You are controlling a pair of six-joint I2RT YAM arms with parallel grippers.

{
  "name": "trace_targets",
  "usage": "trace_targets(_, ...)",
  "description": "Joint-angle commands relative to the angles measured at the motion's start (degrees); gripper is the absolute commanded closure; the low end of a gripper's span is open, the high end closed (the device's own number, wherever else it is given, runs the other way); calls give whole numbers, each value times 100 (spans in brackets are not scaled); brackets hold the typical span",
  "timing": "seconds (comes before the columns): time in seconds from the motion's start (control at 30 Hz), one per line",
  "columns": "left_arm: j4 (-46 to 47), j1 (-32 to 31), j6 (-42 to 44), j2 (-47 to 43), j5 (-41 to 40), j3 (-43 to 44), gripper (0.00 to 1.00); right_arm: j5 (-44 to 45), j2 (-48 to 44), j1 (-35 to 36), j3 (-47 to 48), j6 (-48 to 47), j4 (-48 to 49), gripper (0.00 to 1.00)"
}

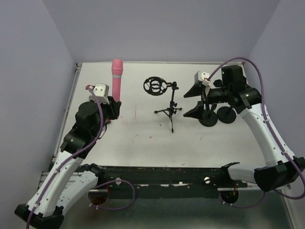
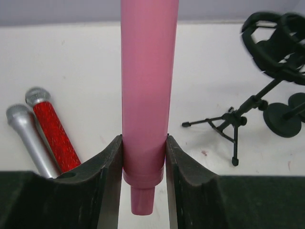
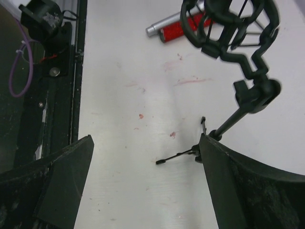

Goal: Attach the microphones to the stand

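Clamps the pink microphone (image 2: 148, 86) upright in the left gripper (image 2: 144, 152), left of the stand (image 1: 170, 109). Holds the right gripper (image 3: 145, 186) spread wide, empty, right of the stand. Lying side by side at left: red microphone (image 2: 55, 133), silver-grey microphone (image 2: 28, 138).

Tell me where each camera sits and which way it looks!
Top: above, behind the arms, looking down at the table; both arms show, left gripper holding the pink mic, right gripper open.
Left wrist: on the left arm, looking along its fingers past the clamped mic.
Right wrist: on the right arm, looking down between its fingers.
Shared: both wrist views show the stand, red mic and silver mic.
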Motion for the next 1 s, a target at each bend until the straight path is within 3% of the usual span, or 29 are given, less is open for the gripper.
trace_targets(0.0,1029,14,1305,-512,1103,278,100,-331,247,-32,1047,234,-772,0)
trace_targets(0.1,1154,5,1403,-338,1876,760,100,-490,467,-23,1672,918,-642,0)
trace_targets(0.2,1355,-65,1228,66,2537,1252,100,-735,669,-23,2156,2120,85,0)
trace_targets(0.43,1391,-926,1008,1243,2670,2544,100,-1202,1073,-23,2648,5154,2591,0)
trace_targets(0.67,1409,-1524,595,2237,2547,3292,100,-1070,1337,-23,3063,6377,3726,0)
trace_targets(0.97,1531,-1893,384,2686,2354,3530,100,-736,1495,-23,3195,7160,4359,0)
